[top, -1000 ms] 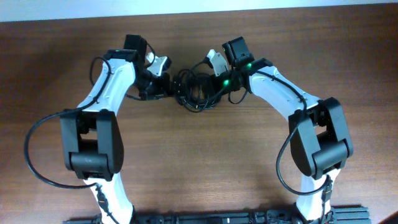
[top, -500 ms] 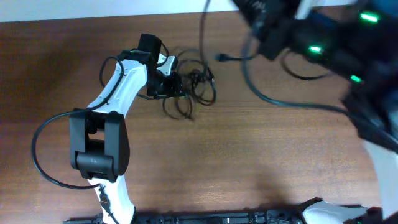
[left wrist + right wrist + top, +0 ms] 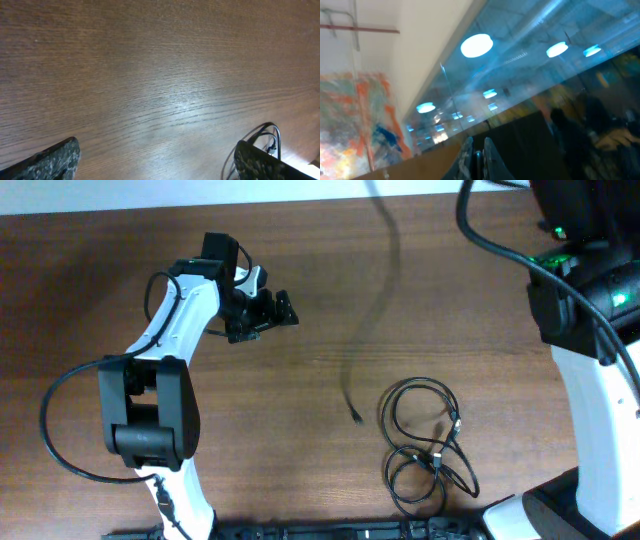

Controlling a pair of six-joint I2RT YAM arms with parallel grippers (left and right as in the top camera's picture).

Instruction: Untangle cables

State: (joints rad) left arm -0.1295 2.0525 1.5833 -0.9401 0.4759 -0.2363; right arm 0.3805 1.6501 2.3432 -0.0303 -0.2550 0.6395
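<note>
A loose bundle of thin black cables [image 3: 425, 445] lies on the table at the lower right. One more cable [image 3: 385, 270] hangs blurred from the top edge, its plug end [image 3: 357, 417] near the table's middle. My right arm [image 3: 590, 290] is raised close to the overhead camera, its fingers out of that view. In the right wrist view my right gripper [image 3: 479, 156] is shut on a thin black cable. My left gripper [image 3: 272, 312] is open and empty at the upper left. The left wrist view shows its fingers [image 3: 155, 167] spread over bare wood, with cable loops [image 3: 265, 134] at the lower right.
The wooden table [image 3: 300, 440] runs to a pale back edge at the top. The right wrist view looks up into the room, at ceiling lights and a wall. The left arm's own thick wire [image 3: 60, 420] loops out at the left.
The right arm has swung up and away with one cable. The bundle has moved from the upper middle to the lower right. The left gripper now holds nothing.
</note>
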